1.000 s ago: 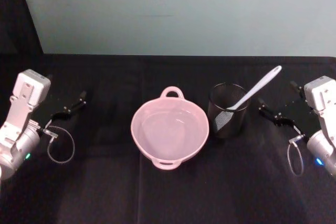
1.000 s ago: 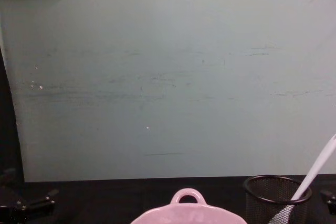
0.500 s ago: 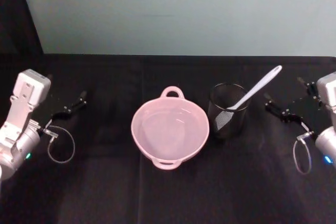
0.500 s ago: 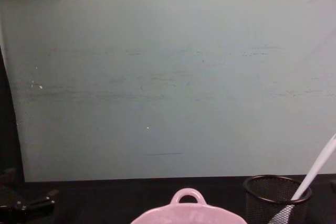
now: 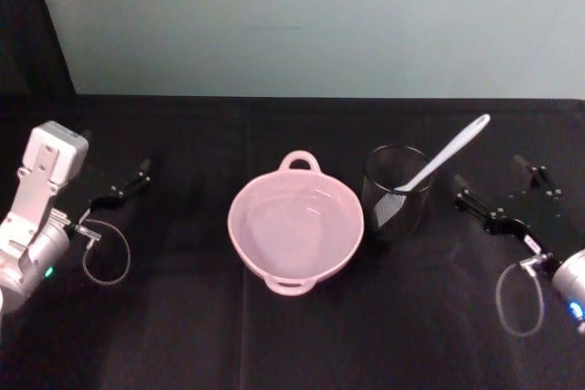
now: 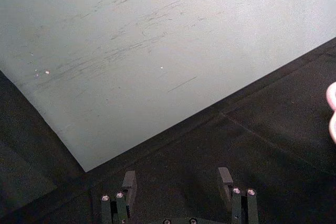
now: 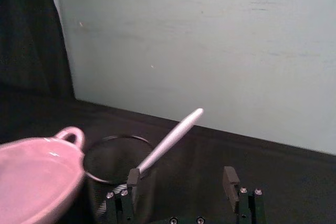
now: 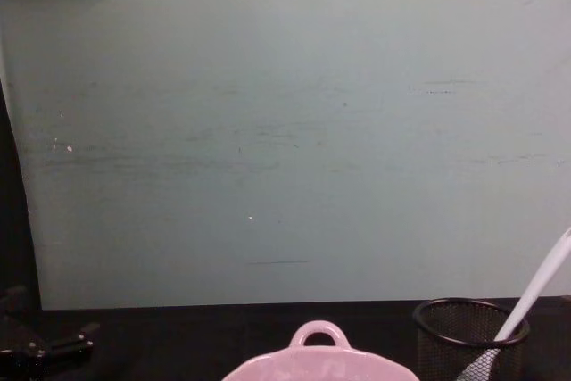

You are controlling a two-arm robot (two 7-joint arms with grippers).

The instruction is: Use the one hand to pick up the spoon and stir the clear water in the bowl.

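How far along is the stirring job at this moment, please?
Done: nothing yet. The spoon stands in the black mesh cup, handle leaning out, and nothing touches the pink bowl. In hand: the right gripper sits open beside the cup, apart from the spoon; the left gripper is parked open at the far left. Left: grasp the spoon, lift it, stir.

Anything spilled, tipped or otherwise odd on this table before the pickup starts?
Nothing stands out. The bowl sits upright holding water, with no spill on the black table. The spoon leans in the upright mesh cup beside it. The left pincer and right pincer are open, touching nothing.
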